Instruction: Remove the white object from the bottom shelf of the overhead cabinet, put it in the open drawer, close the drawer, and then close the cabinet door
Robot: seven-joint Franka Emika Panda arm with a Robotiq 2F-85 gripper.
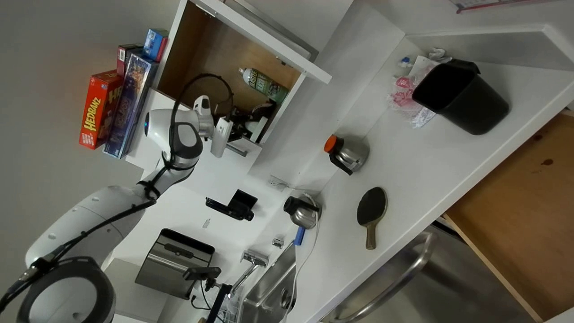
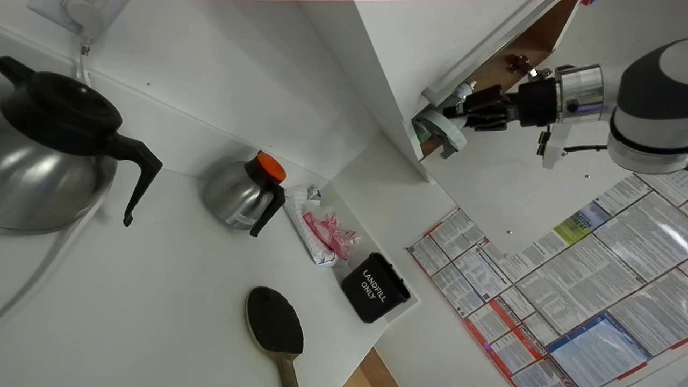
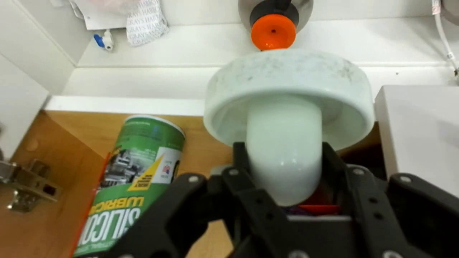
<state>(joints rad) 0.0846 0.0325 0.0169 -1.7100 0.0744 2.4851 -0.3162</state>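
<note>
- White object [image 3: 285, 122]: middle of the wrist view, a shallow dish with a thick stem. The gripper [image 3: 283, 161] has it, jaws drawn in on the stem, a finger [image 3: 241, 161] pressed to each side.
- In an exterior view the dish [image 2: 446, 128] shows right of centre, high in the frame, at the mouth of the cabinet [image 1: 215, 49].
- Feel: glossy and hard-looking, probably glazed ceramic or stiff plastic. Expect no give under the fingers and some risk of sliding; if ceramic, a drop could chip or break it.
- Weight: hard to judge, likely light to middling. Most of it should sit in the dish, beyond the grip, so it may swing or twist.
- Where to hold: the stem, straight-sided and narrow enough for the jaws. The scuffed rim looks too broad to span.
- Rim clearance: in the wrist view its right side comes up beside a pale panel [image 3: 412, 118]; whether they touch I cannot tell. The can [image 3: 140, 172], left, stands apart.
- Hidden: whether the dish is clear of the shelf [image 3: 93, 125]; the clutter behind the fingers, too dark to name.
- In an exterior view the arm [image 1: 175, 134] covers the gripper; a pale patch [image 1: 258, 128] there may or may not be the object.
- Drawer [image 1: 515, 202]: lower right, its front mostly cut off. The door [image 1: 273, 45], upper centre, appears edge-on, its face unseen.
</note>
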